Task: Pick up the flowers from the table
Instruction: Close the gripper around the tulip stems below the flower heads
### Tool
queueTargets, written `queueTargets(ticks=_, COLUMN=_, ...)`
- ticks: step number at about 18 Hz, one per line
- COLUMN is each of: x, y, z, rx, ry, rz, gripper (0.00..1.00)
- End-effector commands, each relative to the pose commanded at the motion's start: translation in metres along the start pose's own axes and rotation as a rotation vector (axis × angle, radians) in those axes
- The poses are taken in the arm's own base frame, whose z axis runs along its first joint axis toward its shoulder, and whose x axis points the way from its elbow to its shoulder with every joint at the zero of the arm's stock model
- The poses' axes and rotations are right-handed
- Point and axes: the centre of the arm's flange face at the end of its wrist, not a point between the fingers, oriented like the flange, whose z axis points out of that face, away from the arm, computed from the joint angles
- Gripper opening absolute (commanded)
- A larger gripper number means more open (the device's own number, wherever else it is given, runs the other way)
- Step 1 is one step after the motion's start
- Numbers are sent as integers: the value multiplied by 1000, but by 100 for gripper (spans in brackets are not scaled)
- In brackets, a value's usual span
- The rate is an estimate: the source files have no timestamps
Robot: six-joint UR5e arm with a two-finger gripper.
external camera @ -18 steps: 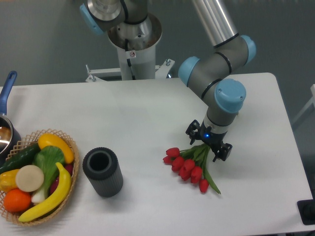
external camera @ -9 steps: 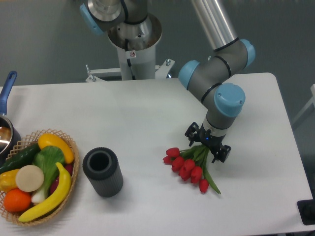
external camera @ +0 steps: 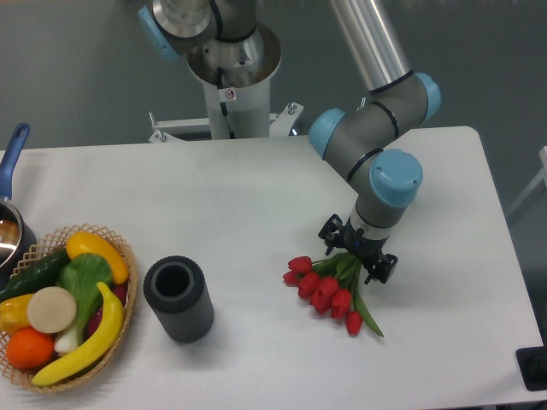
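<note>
The gripper (external camera: 358, 253) is seen low over the stem end of the flowers (external camera: 329, 290), its two black fingers set apart on either side of the green stems. Whether the stems are actually pinched between the jaws cannot be told, since the gripper body hides the contact. The flowers are laid on the table (external camera: 256, 196), the red heads fanned out away from the gripper toward the near edge, with one long green leaf trailing beside them.

Well away from the flowers, across bare tabletop, a dark ribbed cylinder (external camera: 178, 299) is stood upright; its open top shows a hollow, dark interior in which nothing can be made out. Farther from the flowers, just past the cylinder, a wicker basket (external camera: 126, 256) is placed at the table's edge. It is filled with a yellow banana, a plump yellow vegetable, a cucumber, a leafy green vegetable, a pale round slice and an orange fruit. Beyond the basket, a pot (external camera: 10, 235) with a blue handle is partly cut off by the frame.
</note>
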Motion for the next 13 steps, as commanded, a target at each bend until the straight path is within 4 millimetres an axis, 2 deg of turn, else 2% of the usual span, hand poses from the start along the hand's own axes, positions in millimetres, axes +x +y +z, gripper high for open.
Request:
queueTargets(ticks=3, x=-1, y=0, z=1, rx=0, ry=0, rz=2, gripper=100)
queueTargets(ticks=5, x=0, y=-2, z=3, rx=0, ry=2, rz=3, gripper=94)
queueTargets(ticks=9, x=0, y=-4, z=3, rx=0, ry=1, rz=8, gripper=93)
queueTargets(ticks=13, x=0, y=-4, z=3, rx=0, ry=0, rz=9, gripper=81)
